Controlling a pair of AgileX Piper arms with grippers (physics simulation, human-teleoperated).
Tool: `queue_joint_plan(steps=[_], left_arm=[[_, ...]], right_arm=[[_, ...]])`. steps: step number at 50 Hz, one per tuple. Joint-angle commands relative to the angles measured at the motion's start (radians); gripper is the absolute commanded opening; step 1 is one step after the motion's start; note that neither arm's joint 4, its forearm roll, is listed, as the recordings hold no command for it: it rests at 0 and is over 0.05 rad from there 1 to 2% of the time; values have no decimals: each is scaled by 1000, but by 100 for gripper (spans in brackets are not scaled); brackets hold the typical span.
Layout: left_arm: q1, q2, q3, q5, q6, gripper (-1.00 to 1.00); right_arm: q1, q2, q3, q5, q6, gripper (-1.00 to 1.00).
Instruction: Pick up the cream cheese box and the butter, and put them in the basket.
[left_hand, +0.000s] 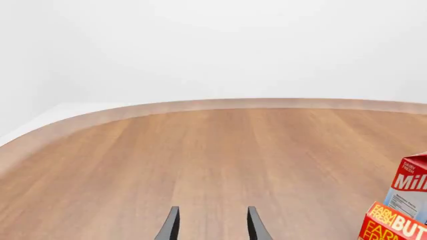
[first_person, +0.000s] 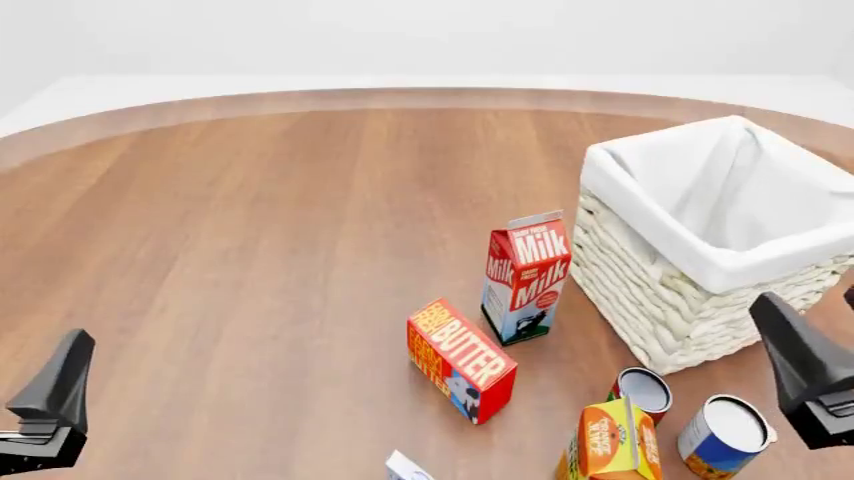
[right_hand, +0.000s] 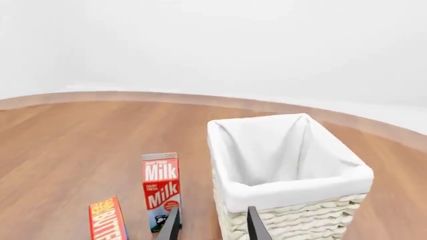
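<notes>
Left hand (left_hand: 210, 227) parted, empty, low over bare desk (first_person: 240, 250). Butter (first_person: 461, 358) ahead to its right, cheese box (first_person: 407, 467) nearer. Right hand (right_hand: 210, 225) parted, empty, just short of basket (first_person: 694, 290). Best squared across butter's narrow faces, clear of milk (first_person: 527, 277).

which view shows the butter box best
The front view: the whole butter shows, lettering readable, lying near the milk carton. The left wrist view catches one corner at the frame edge; the right wrist view a cropped end.
</notes>
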Motion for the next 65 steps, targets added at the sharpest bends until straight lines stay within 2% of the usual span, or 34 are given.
queue_joint_plan(steps=[1,3,5,11,13,17,20,28,29,32,38,41,48,56,65], left_arm=[[0,0,0,0,0,100],[0,0,0,0,0,100],[0,0,0,0,0,100],[0,0,0,0,0,100],[0,0,0,0,0,100],[0,0,0,0,0,100],[0,0,0,0,0,100],[0,0,0,0,0,100],[0,0,0,0,0,100],[0,0,0,0,0,100],[0,0,0,0,0,100],[0,0,0,0,0,100],[0,0,0,0,0,100],[0,0,0,0,0,100],[0,0,0,0,0,100]], right_arm=[[162,201,-188,90,25,100],[187,244,-217,103,58,100],[225,269,-256,130,56,100],[301,363,-351,176,100,100],[318,397,-418,220,93,100],[361,438,-444,234,78,100],[397,481,-481,254,86,100],[445,558,-534,277,76,100],[469,581,-546,282,96,100],[491,613,-562,286,96,100],[510,649,-563,283,97,100],[509,658,-557,284,109,100],[495,691,-547,290,99,100],[475,782,-582,327,78,100],[472,909,-613,308,64,100]])
